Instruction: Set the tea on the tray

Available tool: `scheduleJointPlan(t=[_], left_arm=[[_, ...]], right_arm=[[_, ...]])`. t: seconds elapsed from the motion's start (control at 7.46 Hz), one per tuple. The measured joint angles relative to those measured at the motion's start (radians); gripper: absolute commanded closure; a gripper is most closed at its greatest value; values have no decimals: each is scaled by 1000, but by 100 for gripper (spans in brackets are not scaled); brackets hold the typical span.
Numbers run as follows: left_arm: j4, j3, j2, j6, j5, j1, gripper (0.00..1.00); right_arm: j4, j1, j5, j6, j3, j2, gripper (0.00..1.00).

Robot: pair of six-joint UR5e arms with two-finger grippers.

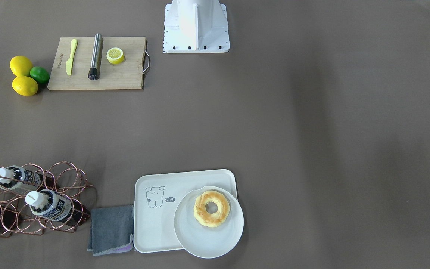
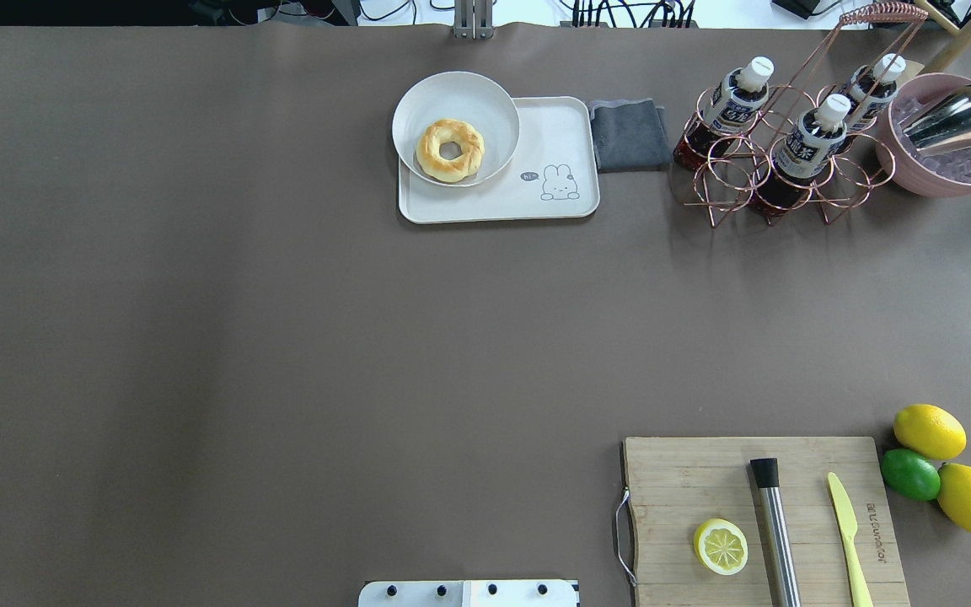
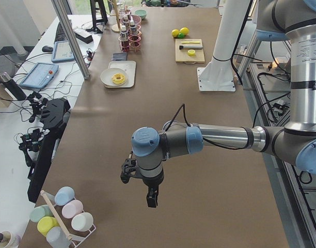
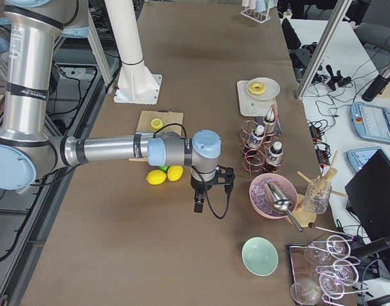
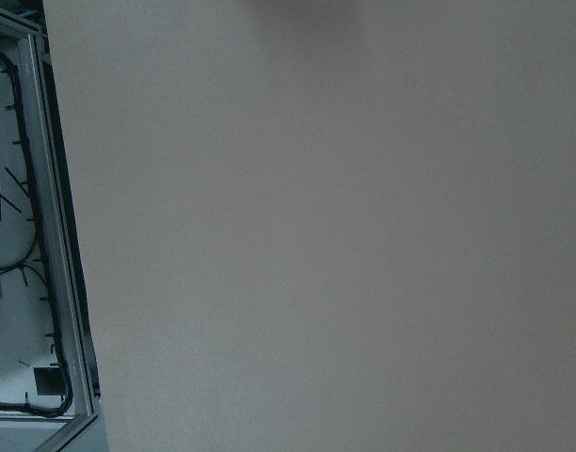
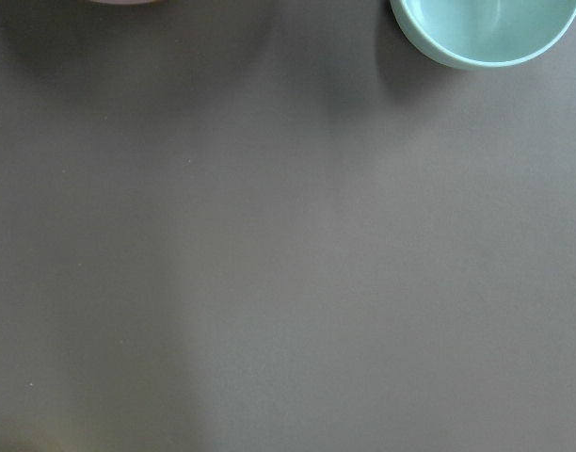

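three tea bottles [image 2: 806, 143] are leaning tilted in the rings of a copper wire rack [image 2: 882, 13] toward the far right of the counter [image 2: 283, 337], caps pointing up, and none of them is touching the tray [image 2: 485, 206]. the tray is sitting at the counter's far edge, well apart from both arms. a round plate [image 2: 418, 101] is resting over one of its corners and overhanging the rim, and a doughnut [image 2: 450, 150] is lying on the plate. a folded grey cloth [image 2: 629, 135] is lying just beside the tray, between it and the rack. the left hand [image 3: 152, 199] is hanging over bare counter near the counter's left end. the right hand [image 4: 199, 204] is hanging above the counter between the lemons [image 4: 157, 177] and a pink bowl [image 4: 252, 194]. both hands are showing only in the side views, so i cannot tell whether they are spread or pressed together.
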Motion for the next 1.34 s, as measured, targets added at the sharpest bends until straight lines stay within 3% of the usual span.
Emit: scheduleJointPlan(t=[1.34], left_arm=[[-32,-25,-6,22,7,-5,1]], right_arm=[[-1,0,0,0,2,-1,0]])
